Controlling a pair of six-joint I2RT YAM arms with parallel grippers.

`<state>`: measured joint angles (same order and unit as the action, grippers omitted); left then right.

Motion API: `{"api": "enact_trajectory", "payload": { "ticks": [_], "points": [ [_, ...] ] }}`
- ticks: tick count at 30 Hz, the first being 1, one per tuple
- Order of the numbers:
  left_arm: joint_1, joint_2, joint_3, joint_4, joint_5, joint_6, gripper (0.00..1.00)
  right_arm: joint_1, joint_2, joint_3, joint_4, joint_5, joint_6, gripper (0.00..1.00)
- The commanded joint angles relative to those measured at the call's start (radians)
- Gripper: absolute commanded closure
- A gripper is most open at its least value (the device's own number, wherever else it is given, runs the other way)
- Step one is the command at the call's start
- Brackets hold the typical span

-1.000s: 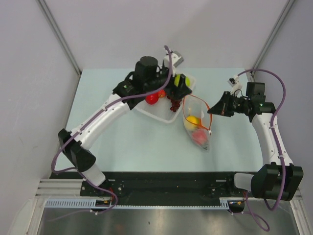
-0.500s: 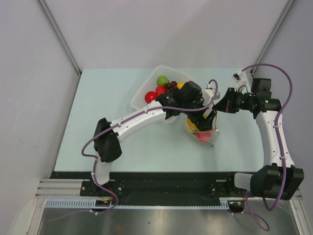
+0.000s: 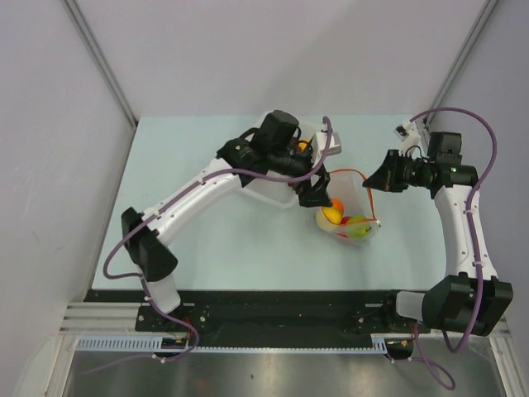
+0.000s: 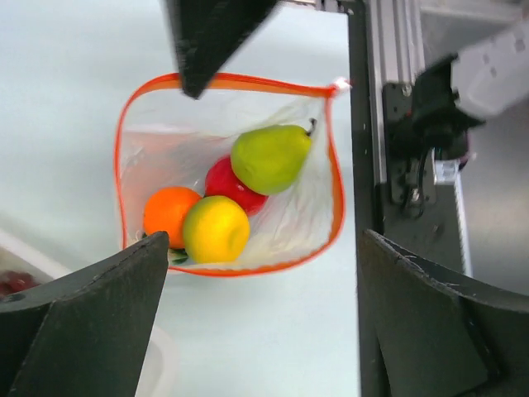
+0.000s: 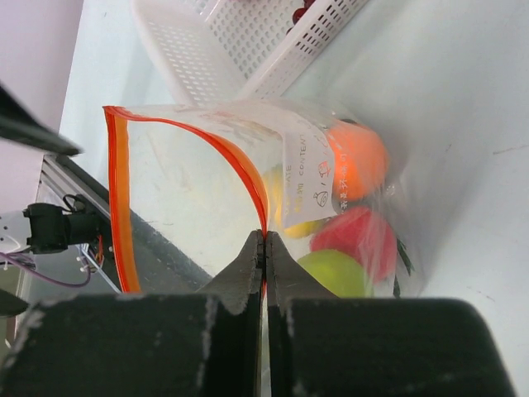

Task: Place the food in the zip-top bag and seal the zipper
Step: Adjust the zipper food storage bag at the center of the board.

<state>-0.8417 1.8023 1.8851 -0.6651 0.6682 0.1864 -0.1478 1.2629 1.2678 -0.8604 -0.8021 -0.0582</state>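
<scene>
Zip-top bag (image 4: 169,124) holds one pear (image 4: 271,157), apple (image 4: 237,187), orange (image 4: 169,217), lemon (image 4: 216,230).

We find the bag (image 3: 361,198) on the counter (image 3: 207,231), just right of the tray (image 5: 207,50). Inside it, the pear (image 4: 271,157) rests against the apple (image 4: 227,184), with the orange (image 4: 168,217) and lemon (image 4: 215,230) touching beside them. The left gripper (image 3: 318,194) hangs over the bag's mouth, and the right gripper (image 5: 264,240) pinches the zipper (image 5: 116,190) on the bag's right side.

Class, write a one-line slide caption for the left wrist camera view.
Open left gripper hovers above the zip-top bag, which holds a green pear, a red apple, an orange and a lemon.
</scene>
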Motion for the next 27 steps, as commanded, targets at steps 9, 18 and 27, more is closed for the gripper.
{"api": "enact_trajectory", "payload": {
  "ticks": [9, 18, 27],
  "points": [
    [-0.2, -0.094, -0.172, -0.025, -0.18, 0.671, 0.08, -0.001, 0.0, -0.001, 0.011, -0.031, -0.009, 1.0],
    [-0.292, -0.053, -0.086, -0.255, -0.342, 0.659, 0.88, 0.024, -0.026, 0.027, -0.022, -0.077, 0.001, 1.0],
    [-0.293, -0.087, -0.061, -0.303, -0.346, 0.581, 0.96, 0.183, -0.016, 0.025, 0.055, -0.02, -0.006, 1.0]
  ]
}}
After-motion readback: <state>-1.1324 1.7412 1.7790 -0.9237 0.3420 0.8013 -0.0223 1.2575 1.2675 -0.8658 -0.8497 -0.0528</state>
